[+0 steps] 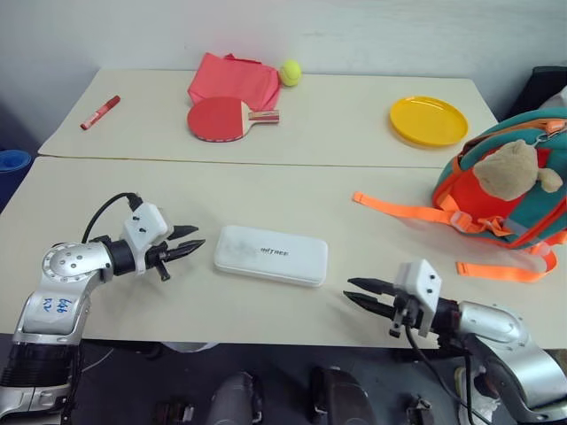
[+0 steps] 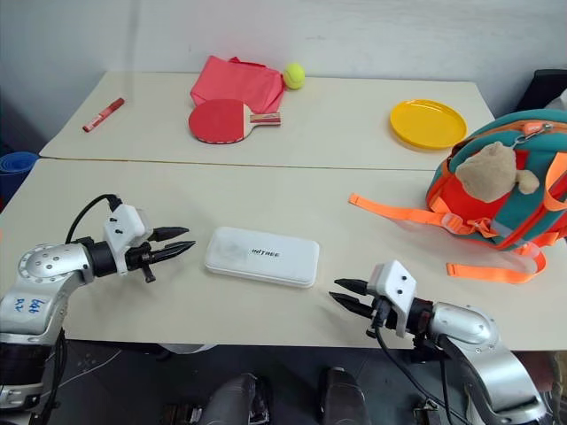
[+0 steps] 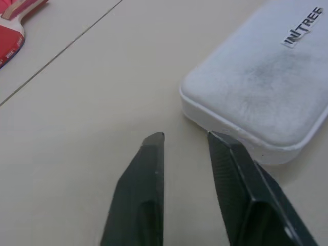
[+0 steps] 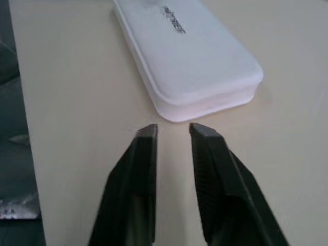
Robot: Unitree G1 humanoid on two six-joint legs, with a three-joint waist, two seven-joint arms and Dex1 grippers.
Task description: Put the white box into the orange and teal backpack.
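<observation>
The white box (image 1: 270, 255) lies flat on the near table, lettering up, between my two grippers. My left gripper (image 1: 199, 237) hovers just off the box's left end, pointing at it, fingers drawn close with a narrow gap and nothing between them. My right gripper (image 1: 347, 289) sits just off the box's near right corner, also pointing at it, nearly shut and empty. In the wrist views the box (image 3: 261, 87) (image 4: 184, 56) lies just beyond each pair of fingertips, untouched. The orange and teal backpack (image 1: 509, 199) rests at the table's right edge, a tan plush bear (image 1: 514, 168) on its front.
Orange straps (image 1: 399, 209) trail from the backpack leftward over the table. On the far table lie a red paddle (image 1: 221, 118), a red cloth bag (image 1: 232, 80), a yellow-green ball (image 1: 290, 73), a yellow plate (image 1: 429, 120) and a red marker (image 1: 100, 112).
</observation>
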